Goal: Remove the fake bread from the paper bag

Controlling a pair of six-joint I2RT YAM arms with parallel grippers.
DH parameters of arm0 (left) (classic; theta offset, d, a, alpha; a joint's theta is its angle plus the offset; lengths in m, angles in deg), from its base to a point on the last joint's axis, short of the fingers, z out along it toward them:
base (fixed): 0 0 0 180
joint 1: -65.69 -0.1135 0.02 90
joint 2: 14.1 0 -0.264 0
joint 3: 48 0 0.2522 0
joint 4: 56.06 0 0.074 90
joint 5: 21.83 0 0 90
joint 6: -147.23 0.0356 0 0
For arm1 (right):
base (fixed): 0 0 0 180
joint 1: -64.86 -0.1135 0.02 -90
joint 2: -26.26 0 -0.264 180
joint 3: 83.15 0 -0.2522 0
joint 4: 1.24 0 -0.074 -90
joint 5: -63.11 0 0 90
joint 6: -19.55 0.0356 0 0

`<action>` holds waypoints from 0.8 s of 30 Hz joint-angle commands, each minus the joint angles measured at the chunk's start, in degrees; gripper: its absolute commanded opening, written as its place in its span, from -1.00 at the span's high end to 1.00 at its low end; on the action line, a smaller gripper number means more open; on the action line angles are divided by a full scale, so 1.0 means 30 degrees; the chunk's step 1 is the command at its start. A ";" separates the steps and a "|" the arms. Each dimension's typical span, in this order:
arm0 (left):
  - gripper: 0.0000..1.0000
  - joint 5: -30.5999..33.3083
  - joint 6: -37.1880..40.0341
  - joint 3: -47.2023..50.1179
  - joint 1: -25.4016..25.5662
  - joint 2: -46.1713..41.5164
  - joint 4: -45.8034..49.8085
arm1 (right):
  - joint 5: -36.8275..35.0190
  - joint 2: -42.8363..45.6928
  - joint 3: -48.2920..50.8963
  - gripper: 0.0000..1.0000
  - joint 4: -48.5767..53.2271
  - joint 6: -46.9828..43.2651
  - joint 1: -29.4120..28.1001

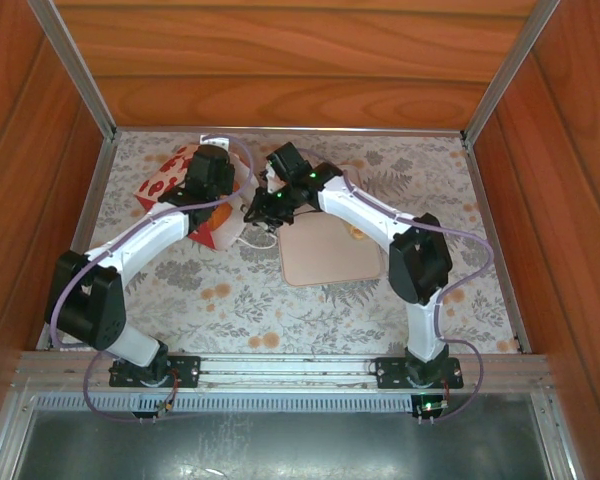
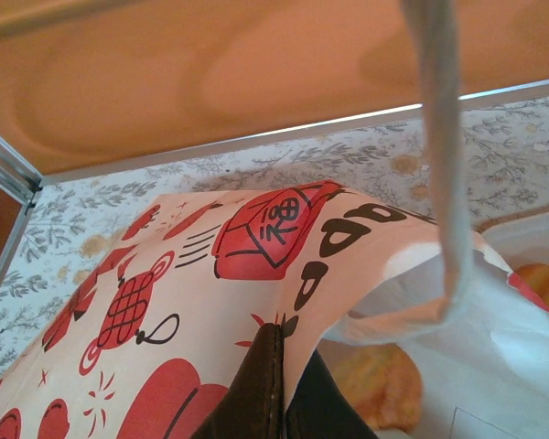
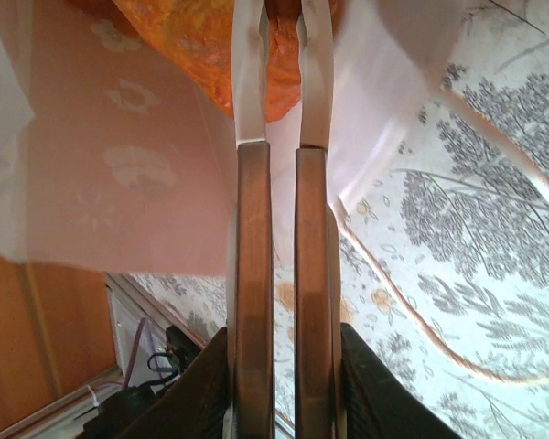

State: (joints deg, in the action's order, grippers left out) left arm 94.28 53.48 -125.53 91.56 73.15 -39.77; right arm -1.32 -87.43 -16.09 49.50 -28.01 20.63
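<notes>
Two arms, left (image 1: 130, 245) and right (image 1: 380, 215), reach from the near aluminium rail (image 1: 280, 368) toward mid-table. The floral cloth (image 1: 240, 300) between them is bare, giving open room. The beige tray (image 1: 310, 265) is flat with rounded corners and sits under the right forearm, with a small orange piece (image 1: 358, 233) at its far right edge.

Right gripper (image 3: 281, 37): fingers nearly together with a thin slit between. The tips are in the bag's white mouth, at glossy orange fake bread (image 3: 183, 46); cannot tell if it is pinched.

Paper bag (image 2: 165, 302): tipped over, left of the tray, thin creased paper with red prints on white.

Left gripper (image 2: 274, 366): clamped on the edge of the bag's mouth. A golden piece (image 2: 375, 384) lies inside. The white cord handle (image 2: 439, 137) rises above.

Wooden walls (image 1: 280, 60) close the far side and both flanks, with the back wall near the bag.
</notes>
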 commanded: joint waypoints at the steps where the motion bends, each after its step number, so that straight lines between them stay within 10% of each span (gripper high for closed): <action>1: 1.00 0.1056 -0.0479 -0.0670 -0.0156 0.0417 -0.0021 | -0.0045 0.1796 0.0288 1.00 0.0478 -0.0867 0.0094; 24: 1.00 0.1823 -0.0406 -0.0813 -0.0395 0.0554 0.0157 | -0.3790 0.9851 0.4750 1.00 0.2884 -0.0337 0.0094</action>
State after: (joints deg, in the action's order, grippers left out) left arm 98.13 52.82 -126.76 90.90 74.00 -39.73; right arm -9.54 -61.99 -2.78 57.65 -29.67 20.63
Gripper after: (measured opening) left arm 0.062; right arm 0.276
